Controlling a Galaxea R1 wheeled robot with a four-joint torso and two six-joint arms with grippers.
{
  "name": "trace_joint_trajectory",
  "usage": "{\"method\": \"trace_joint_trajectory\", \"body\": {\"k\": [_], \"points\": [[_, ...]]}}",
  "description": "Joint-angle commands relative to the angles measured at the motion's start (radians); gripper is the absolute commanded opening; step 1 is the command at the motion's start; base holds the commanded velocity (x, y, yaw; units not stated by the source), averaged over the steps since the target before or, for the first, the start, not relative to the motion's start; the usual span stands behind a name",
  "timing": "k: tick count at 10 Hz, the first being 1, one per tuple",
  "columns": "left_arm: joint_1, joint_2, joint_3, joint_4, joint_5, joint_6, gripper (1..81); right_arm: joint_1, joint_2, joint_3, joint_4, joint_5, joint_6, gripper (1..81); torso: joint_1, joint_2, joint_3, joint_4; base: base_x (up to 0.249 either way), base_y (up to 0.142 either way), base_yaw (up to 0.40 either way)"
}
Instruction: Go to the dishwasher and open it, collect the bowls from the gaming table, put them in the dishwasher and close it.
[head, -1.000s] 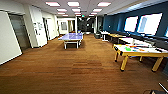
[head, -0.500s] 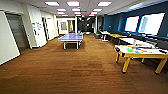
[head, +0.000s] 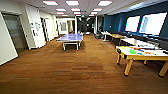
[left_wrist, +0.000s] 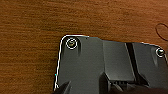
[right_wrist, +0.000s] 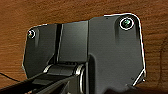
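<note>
In a long carpeted hall, seen from the head camera, left to right:

Far left: a grey double door (head: 15, 31) set in a white wall, shut as far as can be told.

Left wall further on: a white pillar (head: 37, 27) with small dark notices on it, then more doorways down the corridor, too blurred to tell apart.

Floor: brown striped carpet (head: 75, 72), running from the near edge to the far end of the hall.

Centre, well back: a blue table-tennis table (head: 71, 38) on white legs, standing alone on the carpet.

Ceiling: rows of lit square panels (head: 72, 3) leading toward a dark opening at the far end.

Right wall: dark blue, with two bright windows (head: 143, 23) and low tables beneath them.

Right, nearest: the gaming table (head: 160, 58), white top, yellow edge and yellow legs, cut off by the frame edge.

Bowls: a green bowl (head: 132, 51) sits on the gaming table's top near its left end; other small coloured things lie beside it, too blurred to name, and a yellow bowl cannot be told apart among them.

Left wrist camera: the robot's own dark plate over the brown carpet; a thin dark loop (left_wrist: 162, 31) lies on the carpet.

Right wrist camera: the dark plate again over the same carpet.

Left gripper: whether its fingers are wide or narrow cannot be told.

Right gripper: cannot be told either.
</note>
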Motion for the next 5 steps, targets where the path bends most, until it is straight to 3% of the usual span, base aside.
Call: {"method": "trace_joint_trajectory", "body": {"k": [1,5], "points": [[-0.057,-0.005,-0.002,0.006,0.042,0.004,81.1,0.059,-0.001,0.001,0.000,-0.053,-0.002,81.1,0.001,0.000,0.000,0.000,0.244,0.000,0.000],[-0.057,0.000,-0.004,0.006,0.042,0.004,81.1,0.059,-0.001,0.001,0.000,-0.053,-0.002,81.1,0.001,0.000,0.000,0.000,0.245,0.000,0.000]]}}
